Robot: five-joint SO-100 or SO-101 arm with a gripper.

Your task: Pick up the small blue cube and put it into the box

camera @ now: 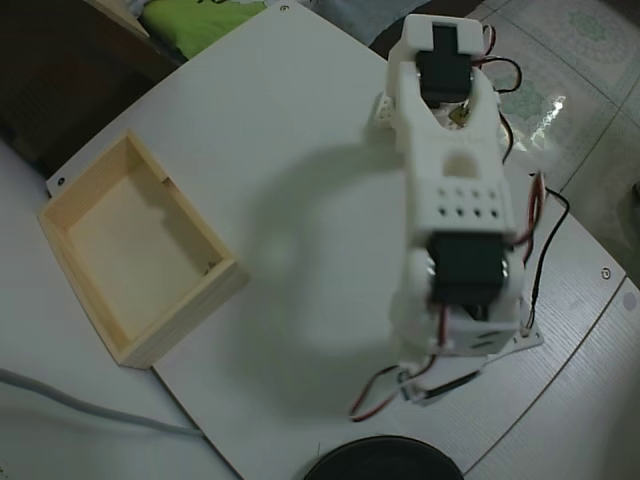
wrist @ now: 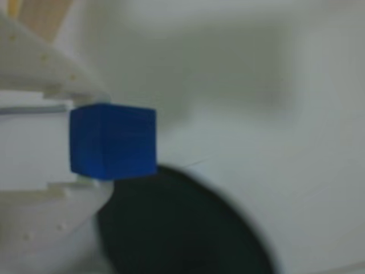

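The wrist view is blurred throughout. The gripper (wrist: 91, 140) is cut off by the left edge; only white finger parts show against the small blue cube (wrist: 113, 141). Below the gripper, a dark round object (wrist: 177, 228) runs off the bottom edge, unidentifiable. In the overhead view the arm (camera: 455, 190) hides gripper and cube entirely.

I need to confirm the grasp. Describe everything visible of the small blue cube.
In the wrist view, the small blue cube is a solid, bright blue block with plain faces and blurred edges. It sits gripped at the tip of the white gripper, lifted above the white table. The overhead view hides it beneath the arm.
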